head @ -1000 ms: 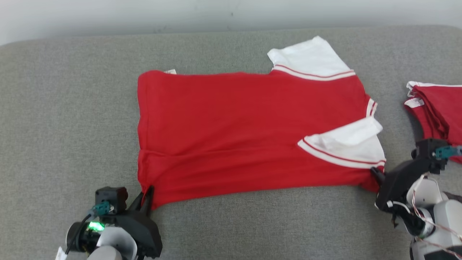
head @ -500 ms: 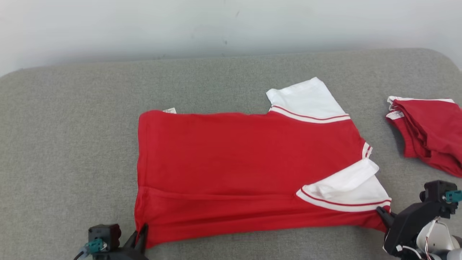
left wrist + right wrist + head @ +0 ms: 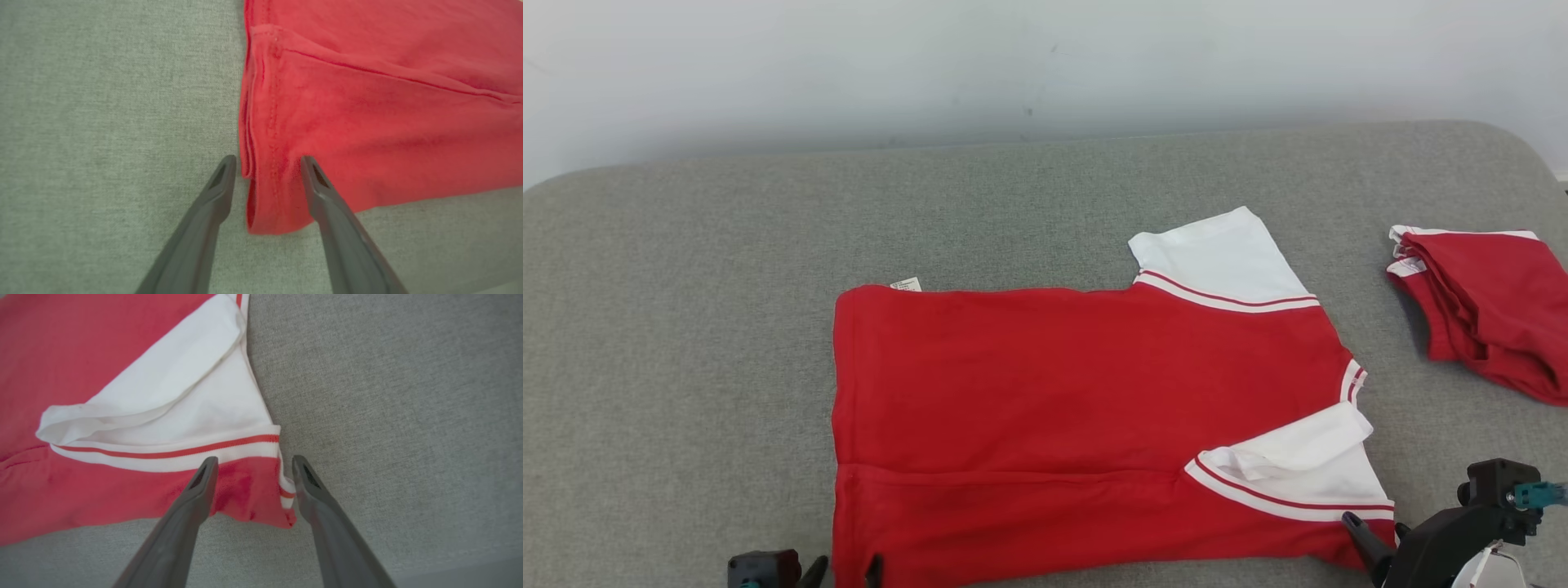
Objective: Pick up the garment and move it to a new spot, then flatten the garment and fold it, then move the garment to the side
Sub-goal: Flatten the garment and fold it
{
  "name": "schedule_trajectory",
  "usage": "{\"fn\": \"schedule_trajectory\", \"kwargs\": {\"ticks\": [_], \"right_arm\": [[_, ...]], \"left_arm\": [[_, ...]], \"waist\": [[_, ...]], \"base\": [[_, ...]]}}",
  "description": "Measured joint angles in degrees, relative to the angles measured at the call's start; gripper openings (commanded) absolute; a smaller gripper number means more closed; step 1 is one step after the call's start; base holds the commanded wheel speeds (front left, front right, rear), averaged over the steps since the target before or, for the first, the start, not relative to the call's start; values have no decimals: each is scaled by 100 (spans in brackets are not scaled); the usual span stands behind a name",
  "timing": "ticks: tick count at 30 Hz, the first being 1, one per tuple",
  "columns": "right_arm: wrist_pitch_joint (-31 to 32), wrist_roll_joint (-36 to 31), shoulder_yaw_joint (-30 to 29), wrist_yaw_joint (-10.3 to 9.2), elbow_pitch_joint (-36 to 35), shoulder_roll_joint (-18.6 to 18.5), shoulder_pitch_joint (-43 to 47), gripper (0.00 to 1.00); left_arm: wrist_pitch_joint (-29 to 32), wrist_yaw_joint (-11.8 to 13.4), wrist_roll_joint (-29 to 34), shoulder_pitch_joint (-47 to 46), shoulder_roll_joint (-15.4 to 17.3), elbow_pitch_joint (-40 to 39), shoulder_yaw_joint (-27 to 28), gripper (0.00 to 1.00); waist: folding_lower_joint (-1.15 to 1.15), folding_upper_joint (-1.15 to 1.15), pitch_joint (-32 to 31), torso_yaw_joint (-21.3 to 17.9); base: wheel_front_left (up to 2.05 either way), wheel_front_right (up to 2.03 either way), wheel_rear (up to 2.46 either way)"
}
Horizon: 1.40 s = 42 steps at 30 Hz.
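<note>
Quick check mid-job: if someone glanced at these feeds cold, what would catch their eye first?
The red shirt with white sleeves, spread across the middle of the grey padded surface, dominates. Next come the left gripper and right gripper, each open astride one of the shirt's near corners. A second red garment lies folded at the far right.

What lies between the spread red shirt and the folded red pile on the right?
That stretch is bare grey upholstery, between shirt and pile, in the head view.
</note>
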Motion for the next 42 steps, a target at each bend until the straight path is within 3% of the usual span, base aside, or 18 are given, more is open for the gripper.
{"fn": "schedule_trajectory", "kwargs": {"ticks": [8, 17, 20, 29, 42], "right_arm": [[-45, -108, -76, 0, -145, -153, -425, 100], [434, -176, 278, -1, -234, -736, -1740, 100], [519, -315, 488, -1, 64, -954, -2369, 100], [499, -430, 1478, -1, 1160, -1123, -3957, 100], [99, -335, 2020, -1, 2109, -1199, -4848, 100]], "left_arm": [[-51, 108, -3, -79, 146, -267, 190, 100], [648, -5, -93, -1257, 327, -398, 312, 100], [993, -65, -282, -1825, 244, -113, 365, 100], [1716, -468, -408, -3488, -15, 925, 198, 100], [1881, -645, -210, -4587, -56, 1953, 11, 100]], "waist": [[0, 0, -11, 81], [0, 0, 205, 165], [1, 0, 348, 182], [1, 1, 878, 209], [1, 1, 1453, 139]], "base": [[0, 0, 0], [0, 0, 0], [0, 0, 0], [0, 0, 0], [0, 0, 0]]}}
